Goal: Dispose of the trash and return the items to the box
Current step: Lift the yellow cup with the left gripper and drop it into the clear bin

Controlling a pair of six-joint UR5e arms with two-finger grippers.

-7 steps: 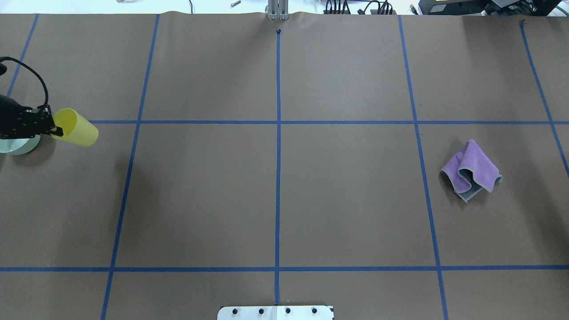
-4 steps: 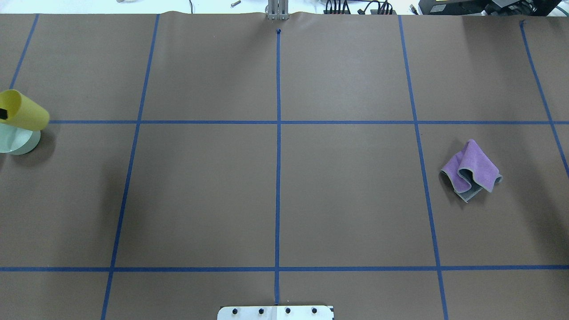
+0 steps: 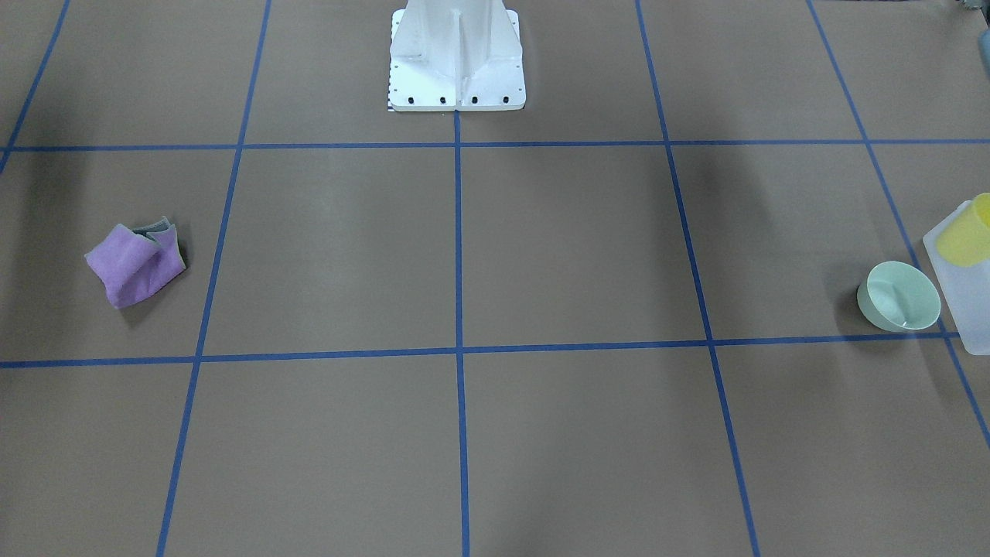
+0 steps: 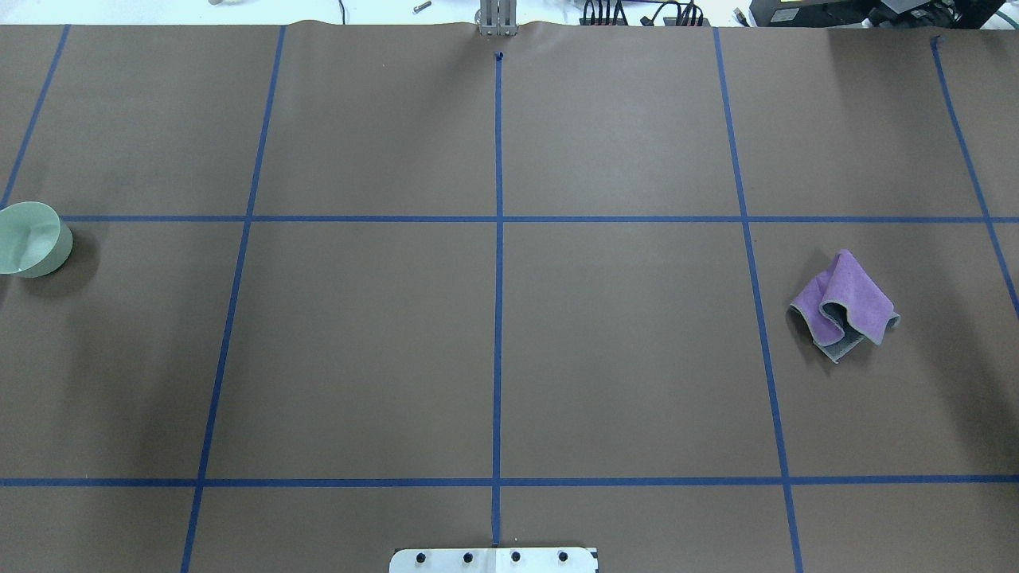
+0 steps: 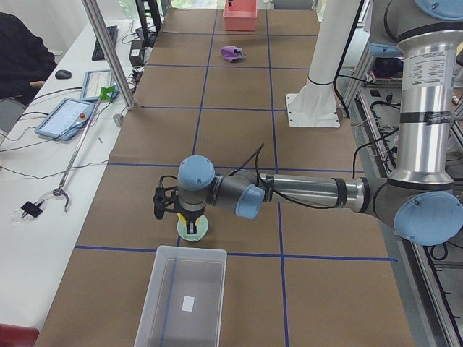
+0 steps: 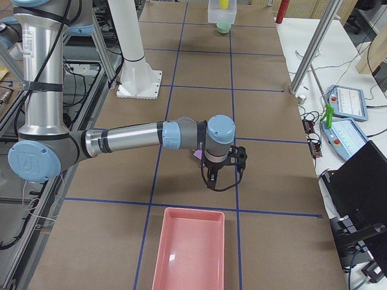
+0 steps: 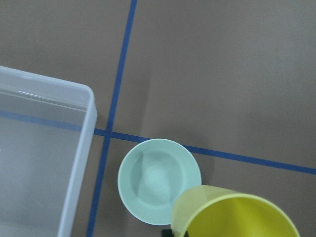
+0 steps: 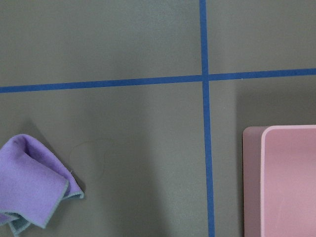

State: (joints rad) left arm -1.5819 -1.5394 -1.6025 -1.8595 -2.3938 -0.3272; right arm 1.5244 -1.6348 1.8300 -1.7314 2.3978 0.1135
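Observation:
The mint-green bowl (image 4: 28,239) stands upright on the table at the far left, and it also shows in the front view (image 3: 901,296) and the left wrist view (image 7: 159,180). The translucent box (image 5: 184,303) stands just beyond it, empty, its corner in the left wrist view (image 7: 74,148). My left gripper (image 5: 168,210) hovers above the bowl, shut on a yellow cup (image 7: 237,217) that hangs tilted by the box's edge (image 3: 965,232). My right gripper (image 6: 225,178) hovers near a crumpled purple cloth (image 4: 844,306); I cannot tell whether it is open or shut.
A pink tray (image 6: 187,254) stands at the table's right end, near the purple cloth (image 8: 29,187). The white robot pedestal (image 3: 456,58) stands at the table's middle edge. Blue tape lines divide the brown table cover.
My left gripper has carried the yellow cup leftward out of the overhead view. The bowl beneath it now shows fully. The cloth has not moved.

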